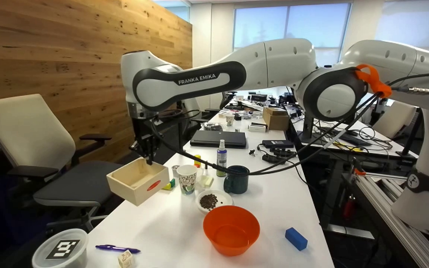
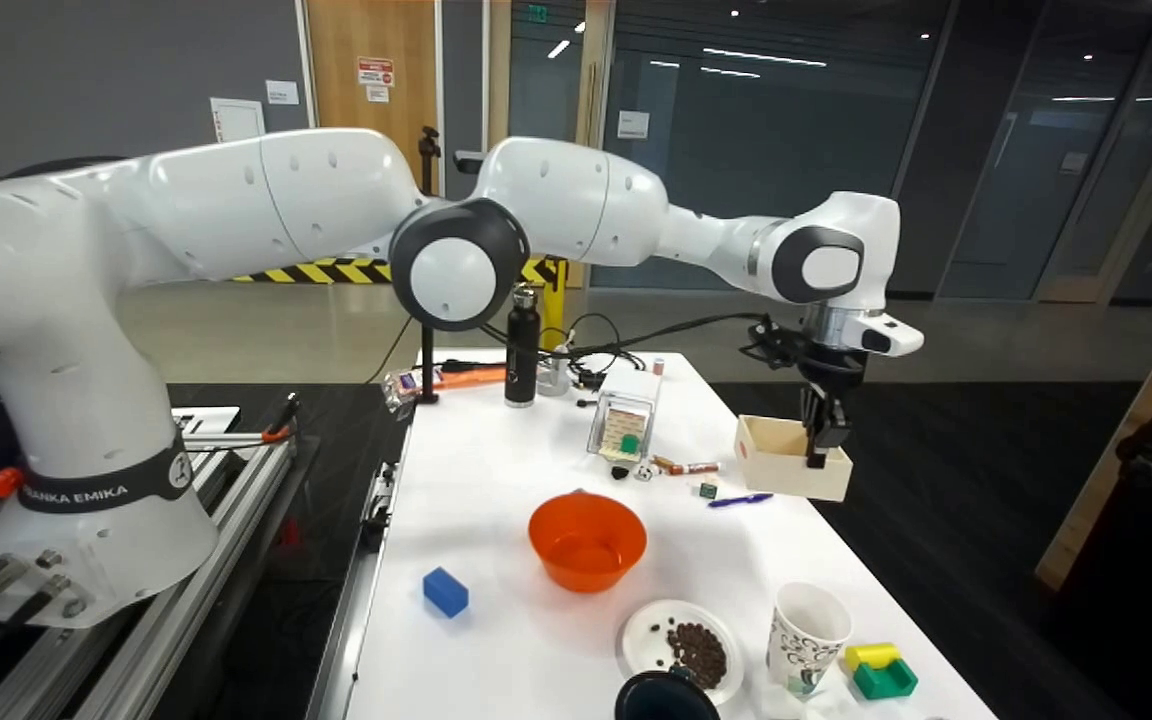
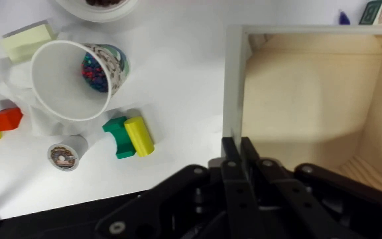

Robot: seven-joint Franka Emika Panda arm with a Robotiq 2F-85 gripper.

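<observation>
Wrist view: fingers [image 3: 235,189] pinched on one wall of the wooden box [image 3: 310,99], which extends to their 2 o'clock; paper cup [image 3: 71,79] at 10 o'clock, yellow cylinder [image 3: 139,136] at 9. In both exterior views, box raised at the edge of the desk [image 1: 281,212].

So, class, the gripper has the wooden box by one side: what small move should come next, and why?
I'd probably ease the wooden box inward, toward the orange bowl, before any lowering. The gripper is shut on just one side of it, and in both exterior views the box appears partly beyond the edge of the white table, so releasing there looks risky.
</observation>
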